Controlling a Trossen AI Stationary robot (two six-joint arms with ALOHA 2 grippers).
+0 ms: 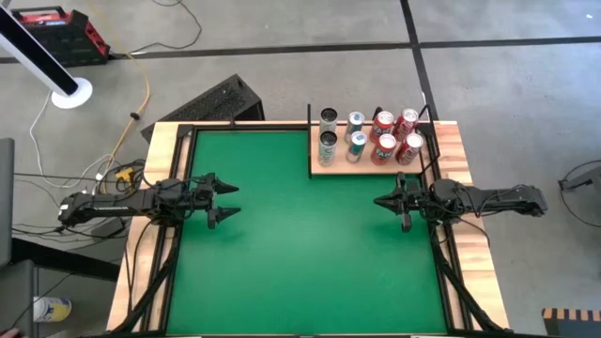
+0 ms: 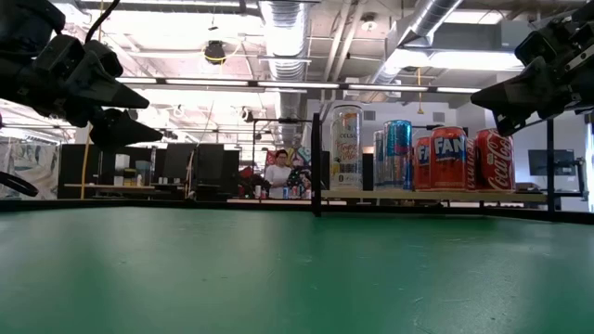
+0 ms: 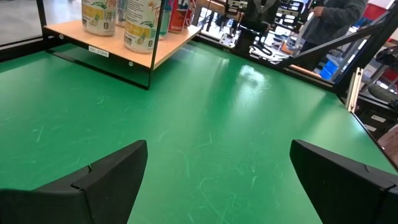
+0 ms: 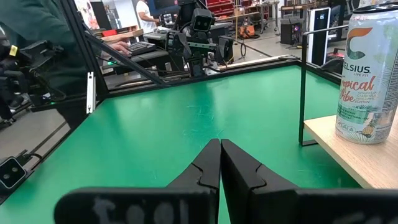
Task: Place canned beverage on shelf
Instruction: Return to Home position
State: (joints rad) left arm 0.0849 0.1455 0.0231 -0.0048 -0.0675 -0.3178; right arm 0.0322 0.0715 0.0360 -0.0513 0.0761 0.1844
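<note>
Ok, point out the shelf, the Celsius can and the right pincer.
shelf (image 1: 366, 170), high view, bare front strip of the wooden panel.
Celsius can (image 4: 368, 78), right wrist view, middle of its label.
right pincer (image 4: 220, 144), right wrist view, where its shut fingertips meet.

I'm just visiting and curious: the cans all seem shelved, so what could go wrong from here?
The right gripper, shut, hangs close to the shelf; a careless swing could knock it. The cans stand packed together, so one bump might topple several. The left gripper, open, waits far off.
</note>
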